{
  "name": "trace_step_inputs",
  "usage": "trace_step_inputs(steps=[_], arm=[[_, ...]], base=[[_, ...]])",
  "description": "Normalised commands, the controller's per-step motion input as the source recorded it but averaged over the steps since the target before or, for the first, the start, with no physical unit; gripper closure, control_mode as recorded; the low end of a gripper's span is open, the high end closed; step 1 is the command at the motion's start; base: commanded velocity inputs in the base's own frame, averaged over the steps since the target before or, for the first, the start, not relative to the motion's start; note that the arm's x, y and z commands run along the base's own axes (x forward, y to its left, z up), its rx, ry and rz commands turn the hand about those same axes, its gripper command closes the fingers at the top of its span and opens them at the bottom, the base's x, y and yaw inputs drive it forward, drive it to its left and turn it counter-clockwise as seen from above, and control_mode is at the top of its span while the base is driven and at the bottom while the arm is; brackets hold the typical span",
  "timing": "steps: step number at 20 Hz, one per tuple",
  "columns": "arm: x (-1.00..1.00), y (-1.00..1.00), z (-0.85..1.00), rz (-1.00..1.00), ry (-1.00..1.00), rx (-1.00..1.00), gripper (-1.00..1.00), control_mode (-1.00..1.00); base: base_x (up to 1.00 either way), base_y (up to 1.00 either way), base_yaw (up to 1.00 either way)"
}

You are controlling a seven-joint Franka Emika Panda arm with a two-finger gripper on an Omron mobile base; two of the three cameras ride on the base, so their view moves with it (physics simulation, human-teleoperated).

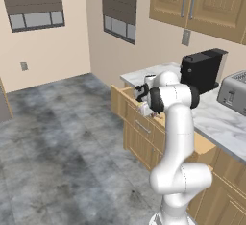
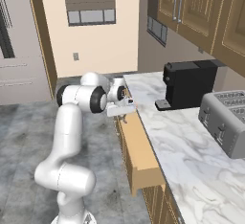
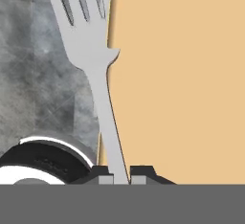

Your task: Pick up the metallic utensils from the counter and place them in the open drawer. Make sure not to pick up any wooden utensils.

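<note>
Clearly the fork (image 3: pixel 91 50) was light, stiff and slick: a thin, flat, all-silver strip with long tines and a narrow handle, likely to pivot or slip if pinched loosely. The tool (image 3: pixel 122 179) was clenched on the handle's end, a fair hold for so light a thing. Seen from the hand, it hung over the floor's edge, with the drawer's (image 3: pixel 182 84) tan interior to its right.
</note>
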Motion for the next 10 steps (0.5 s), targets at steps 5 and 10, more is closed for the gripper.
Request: trace_step_inputs(steps=[5, 10], arm=[[-0.25, 0.62, -0.65, 0.0, 0.13, 0.0, 1.0, -1.0], [-0.46, 0.82, -0.59, 0.0, 0.12, 0.0, 1.0, -1.0]], base=[[0.0, 0.0, 0.0], [0.0, 0.0, 0.0]])
